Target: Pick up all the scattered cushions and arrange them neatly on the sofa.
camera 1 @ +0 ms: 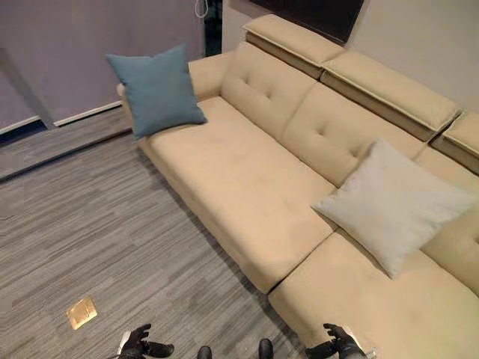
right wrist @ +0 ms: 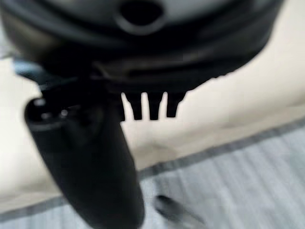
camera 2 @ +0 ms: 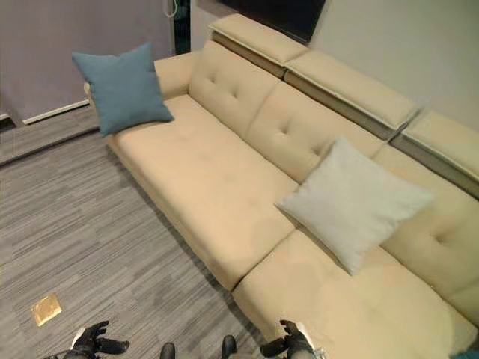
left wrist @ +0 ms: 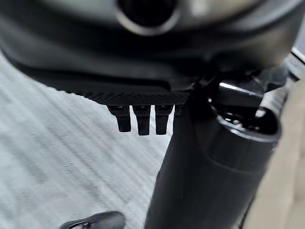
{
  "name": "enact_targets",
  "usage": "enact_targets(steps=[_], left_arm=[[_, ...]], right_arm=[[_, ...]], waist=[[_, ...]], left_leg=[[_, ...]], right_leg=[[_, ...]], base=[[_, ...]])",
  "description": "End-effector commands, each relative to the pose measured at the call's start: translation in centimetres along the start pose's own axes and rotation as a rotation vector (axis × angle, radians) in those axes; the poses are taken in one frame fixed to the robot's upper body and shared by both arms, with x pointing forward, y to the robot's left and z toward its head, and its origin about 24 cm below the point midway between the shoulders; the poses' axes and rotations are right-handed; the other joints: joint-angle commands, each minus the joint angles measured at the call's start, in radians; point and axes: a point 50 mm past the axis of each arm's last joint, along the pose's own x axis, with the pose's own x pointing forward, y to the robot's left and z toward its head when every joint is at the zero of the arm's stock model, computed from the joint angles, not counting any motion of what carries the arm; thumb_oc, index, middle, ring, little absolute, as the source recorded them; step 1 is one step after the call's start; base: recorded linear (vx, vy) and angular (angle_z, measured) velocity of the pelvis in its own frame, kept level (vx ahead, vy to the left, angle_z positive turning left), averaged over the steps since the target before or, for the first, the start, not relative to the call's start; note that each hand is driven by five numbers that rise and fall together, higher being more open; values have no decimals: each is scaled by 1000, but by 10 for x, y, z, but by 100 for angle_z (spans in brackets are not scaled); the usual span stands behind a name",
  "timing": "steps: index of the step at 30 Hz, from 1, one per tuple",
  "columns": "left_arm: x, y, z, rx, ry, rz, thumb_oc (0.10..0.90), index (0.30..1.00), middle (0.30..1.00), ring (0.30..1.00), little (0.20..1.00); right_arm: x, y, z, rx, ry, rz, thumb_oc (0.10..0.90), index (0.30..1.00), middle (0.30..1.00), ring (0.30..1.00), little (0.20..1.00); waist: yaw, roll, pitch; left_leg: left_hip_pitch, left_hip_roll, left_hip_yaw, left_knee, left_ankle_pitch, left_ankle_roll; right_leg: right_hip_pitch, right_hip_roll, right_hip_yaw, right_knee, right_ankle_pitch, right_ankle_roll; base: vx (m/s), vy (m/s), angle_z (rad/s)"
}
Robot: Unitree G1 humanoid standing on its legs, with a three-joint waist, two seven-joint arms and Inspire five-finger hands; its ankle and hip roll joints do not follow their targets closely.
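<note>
Blue cushion (camera 1: 157,90) and pale cushion (camera 1: 393,203) rest on the sofa (camera 1: 239,179); we keep left hand (camera 1: 142,345) and right hand (camera 1: 337,344) released, empty, scanning the floor (camera 1: 90,224) before reaching.

I see a wide bare stretch of seat on the beige sofa (camera 1: 239,187) between the blue cushion (camera 1: 157,90) propped at its far armrest and the pale grey cushion (camera 1: 393,203) leaning on the backrest; the striped carpet (camera 1: 90,224) alongside carries just a flush brass floor plate (camera 1: 81,313)
</note>
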Motion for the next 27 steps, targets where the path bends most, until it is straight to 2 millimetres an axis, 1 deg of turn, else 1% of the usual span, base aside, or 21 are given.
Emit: enact_targets(steps=[1,3,4,5,6,7,8,9,10,11,13,14,17,21,22,23,24,25,26,27], left_arm=[[3,4,13,-6,-42,18,800,900,900,900,900],[3,3,12,-12,-39,19,800,900,900,900,900],[4,1,17,-41,-51,16,800,900,900,900,900],[4,-1,21,-34,-63,10,800,900,900,900,900],[3,-3,20,-23,-62,7,800,900,900,900,900],[3,-4,17,-13,-57,2,800,900,900,900,900],[2,-5,11,5,-41,-5,800,900,900,900,900],[2,-5,11,5,-41,-6,800,900,900,900,900],[1,-6,9,14,-35,-9,800,900,900,900,900],[1,-5,7,20,-28,-12,800,900,900,900,900],[0,-5,2,37,-13,-17,800,900,900,900,900],[0,-5,2,37,-13,-17,800,900,900,900,900],[-1,-1,-4,53,6,-9,800,900,900,900,900],[0,8,-2,35,1,23,800,900,900,900,900],[0,8,-2,35,1,24,800,900,900,900,900],[1,11,2,26,-11,36,800,900,900,900,900],[2,14,5,23,-23,45,800,900,900,900,900],[3,17,9,21,-35,54,800,900,900,900,900],[5,19,18,15,-59,68,800,900,900,900,900],[6,23,24,8,-76,80,800,900,900,900,900]], right_arm=[[3,-19,5,-66,-34,-61,800,900,900,900,900],[3,-20,6,-62,-39,-64,800,900,900,900,900],[3,-28,4,-48,-44,-86,800,900,900,900,900],[2,-29,0,-50,-31,-88,800,900,900,900,900],[1,-28,-5,-49,-16,-84,800,900,900,900,900],[1,-27,-8,-47,-5,-82,800,900,900,900,900],[-1,-25,-16,-41,21,-78,800,900,900,900,900],[-1,-25,-16,-42,21,-78,800,900,900,900,900],[-2,-23,-19,-41,30,-75,800,900,900,900,900],[-3,-23,-22,-44,37,-74,800,900,900,900,900],[-4,-19,-26,-52,50,-65,800,900,900,900,900],[-4,-19,-26,-52,50,-65,800,900,900,900,900],[-5,-9,-26,-52,61,-41,800,900,900,900,900],[-4,-1,-16,-52,25,-22,800,900,900,900,900],[-4,-1,-16,-52,25,-22,800,900,900,900,900],[-4,3,-13,-55,14,-9,800,900,900,900,900],[-3,4,-10,-57,8,-8,800,900,900,900,900],[-3,4,-8,-52,2,-8,800,900,900,900,900],[-2,5,-3,-46,-10,-9,800,900,900,900,900],[-2,4,-1,-38,-18,-11,800,900,900,900,900]], waist=[[5,-53,-32],[4,-55,-28],[3,-63,-4],[-3,-63,6],[-8,-61,7],[-15,-58,0],[-25,-51,-11],[-25,-51,-11],[-29,-50,-17],[-34,-49,-21],[-38,-52,-27],[-38,-52,-27],[-33,-65,-39],[-7,-80,-33],[-7,-80,-33],[7,-80,-26],[12,-79,-19],[14,-79,-12],[13,-77,3],[11,-73,15]], left_leg=[[-81,-28,-20,35,-51,-39],[-89,-27,-27,40,-47,-45],[-147,-21,-21,89,-38,-65],[-172,-5,36,116,-33,-64],[-164,11,91,113,-32,-63],[-161,23,132,105,-26,-61],[-144,49,223,77,-9,-62],[-143,49,223,76,-8,-62],[-136,59,260,64,0,-63],[-128,63,281,55,2,-64],[-108,64,307,42,1,-65],[-108,64,307,41,1,-65],[-95,55,308,46,-19,-54],[-104,36,284,78,-51,-34],[-104,36,284,78,-51,-34],[-102,17,262,79,-66,-17],[-98,7,250,80,-74,-7],[-96,-4,237,80,-79,1],[-97,-12,218,88,-83,13],[-99,-14,201,94,-84,19]], right_leg=[[11,2,-19,21,-66,50],[16,3,-29,11,-65,47],[24,-4,-88,-19,-59,45],[28,-12,-127,-26,-55,43],[38,-15,-154,-30,-57,41],[40,-15,-174,-34,-57,40],[52,-15,-221,-41,-63,41],[53,-15,-222,-41,-62,41],[58,-16,-245,-43,-64,43],[63,-18,-263,-45,-66,44],[81,-22,-287,-48,-69,48],[81,-22,-287,-48,-69,48],[94,-30,-292,-35,-79,55],[87,-54,-283,26,-87,63],[87,-54,-282,26,-87,64],[68,-77,-278,96,-84,74],[45,-94,-268,149,-69,82],[22,-110,-257,201,-40,92],[-12,-120,-234,275,-9,98],[-43,-118,-211,327,5,95]], base=[[16,-183,24],[-41,-126,63],[-128,-155,106],[-127,-172,129],[-42,-61,151],[24,-38,145],[24,-22,114],[44,-9,90],[47,6,83],[84,14,90],[88,16,71],[133,48,65],[133,98,44],[69,116,7],[71,181,6],[73,205,7],[95,273,1],[52,217,-2],[36,174,2],[11,105,22]])
